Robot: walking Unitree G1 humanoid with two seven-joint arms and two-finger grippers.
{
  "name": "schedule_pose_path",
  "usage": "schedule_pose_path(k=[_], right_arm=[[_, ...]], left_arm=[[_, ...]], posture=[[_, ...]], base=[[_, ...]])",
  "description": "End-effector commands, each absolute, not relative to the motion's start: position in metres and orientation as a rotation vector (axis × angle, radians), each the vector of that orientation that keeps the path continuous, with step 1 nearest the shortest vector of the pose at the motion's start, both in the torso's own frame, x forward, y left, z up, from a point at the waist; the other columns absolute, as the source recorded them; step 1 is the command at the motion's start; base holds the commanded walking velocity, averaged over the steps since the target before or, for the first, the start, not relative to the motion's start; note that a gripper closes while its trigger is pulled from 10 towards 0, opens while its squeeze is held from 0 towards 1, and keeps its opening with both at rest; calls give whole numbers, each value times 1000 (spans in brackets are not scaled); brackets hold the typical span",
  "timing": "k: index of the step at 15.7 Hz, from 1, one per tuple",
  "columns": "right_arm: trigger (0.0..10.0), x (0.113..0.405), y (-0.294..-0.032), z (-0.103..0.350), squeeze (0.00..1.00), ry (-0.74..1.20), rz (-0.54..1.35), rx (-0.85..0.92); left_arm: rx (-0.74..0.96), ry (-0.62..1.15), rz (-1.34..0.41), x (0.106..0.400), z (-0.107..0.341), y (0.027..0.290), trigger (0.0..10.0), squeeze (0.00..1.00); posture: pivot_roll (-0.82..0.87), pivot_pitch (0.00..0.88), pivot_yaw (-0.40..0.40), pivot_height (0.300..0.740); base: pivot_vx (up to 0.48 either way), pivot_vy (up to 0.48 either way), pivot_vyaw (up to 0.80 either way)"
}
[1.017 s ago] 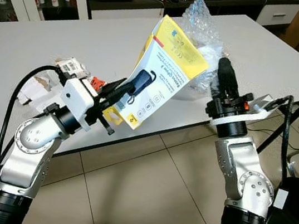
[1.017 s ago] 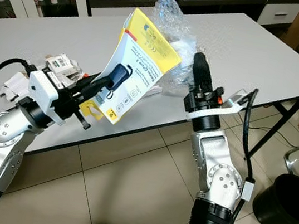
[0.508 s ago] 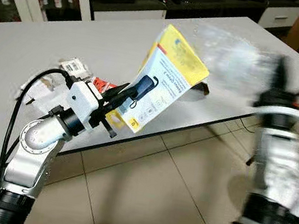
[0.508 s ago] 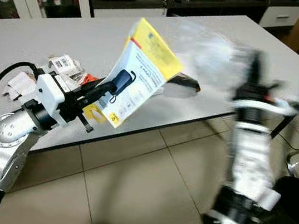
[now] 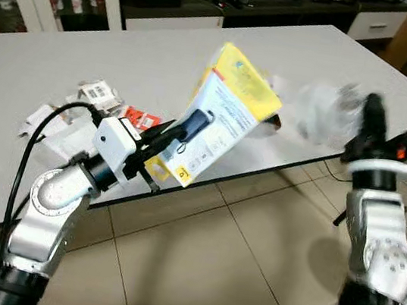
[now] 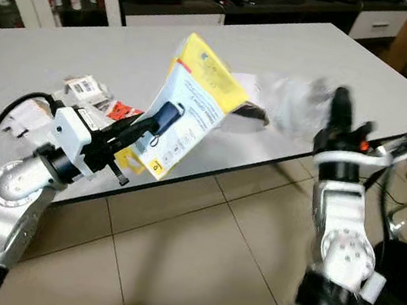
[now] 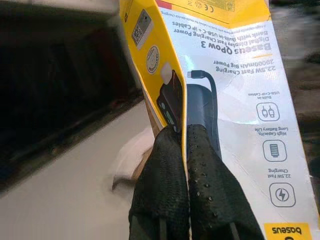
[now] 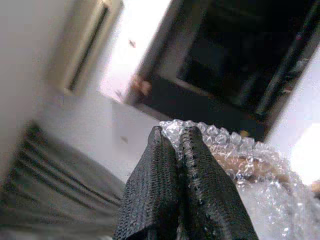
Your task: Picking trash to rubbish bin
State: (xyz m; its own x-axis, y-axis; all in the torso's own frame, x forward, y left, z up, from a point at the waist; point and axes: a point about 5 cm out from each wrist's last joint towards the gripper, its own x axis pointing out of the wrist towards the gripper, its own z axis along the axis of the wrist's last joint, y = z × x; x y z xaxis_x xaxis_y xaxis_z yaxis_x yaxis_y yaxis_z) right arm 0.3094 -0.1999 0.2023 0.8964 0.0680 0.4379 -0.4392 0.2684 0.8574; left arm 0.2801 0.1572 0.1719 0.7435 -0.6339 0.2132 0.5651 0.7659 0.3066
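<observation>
My left claw (image 5: 162,132) pinches the yellow and white power bank box (image 5: 224,117), fingers (image 7: 200,190) pressed together on its edge, and holds it tilted above the near edge of the white worktop (image 5: 164,55). My right claw (image 5: 369,120) is clamped on a sheet of bubble wrap (image 5: 320,112), lifted beyond the box, over the worktop's edge. Small paper scraps (image 5: 93,94) lie on the worktop behind the box. The black rubbish bin (image 6: 402,282) stands on the floor, well apart from the box.

Yellow-and-white cardboard package (image 5: 228,118) held over the white table's (image 5: 148,60) front edge, left of the clear bubble wrap (image 5: 320,112); black round bin (image 6: 402,282) on floor, far right.
</observation>
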Motion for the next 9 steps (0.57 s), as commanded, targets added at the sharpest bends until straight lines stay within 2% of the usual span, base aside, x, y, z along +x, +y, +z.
schedule_pose_path(k=[1,4,5,6,8,9], right_arm=[[0,306,-197,209,0,-325,362,1151],[0,292,-194,218,0,-326,229,777],[10000,286,-193,217,0,-310,179,721],[10000,283,-192,217,0,-305,164,667],[10000,266,-189,202,0,-245,74,361],[10000,264,-188,198,0,-231,53,307]], left_arm=[[192,-285,-610,281,171,161,0,0],[-48,-190,-370,283,163,167,0,0],[-40,-152,-334,284,162,166,10000,0],[-21,-123,-331,285,162,164,10000,0],[58,-57,-356,290,165,149,10000,0],[93,-41,-347,291,166,147,10000,0]], posture=[[-48,6,-7,740],[-52,11,-3,740],[-54,16,1,740],[-64,18,9,740],[-81,30,15,740],[-81,31,15,740]], base=[[0,0,0],[0,0,0],[0,0,0],[0,0,0],[0,0,0],[0,0,-494]])
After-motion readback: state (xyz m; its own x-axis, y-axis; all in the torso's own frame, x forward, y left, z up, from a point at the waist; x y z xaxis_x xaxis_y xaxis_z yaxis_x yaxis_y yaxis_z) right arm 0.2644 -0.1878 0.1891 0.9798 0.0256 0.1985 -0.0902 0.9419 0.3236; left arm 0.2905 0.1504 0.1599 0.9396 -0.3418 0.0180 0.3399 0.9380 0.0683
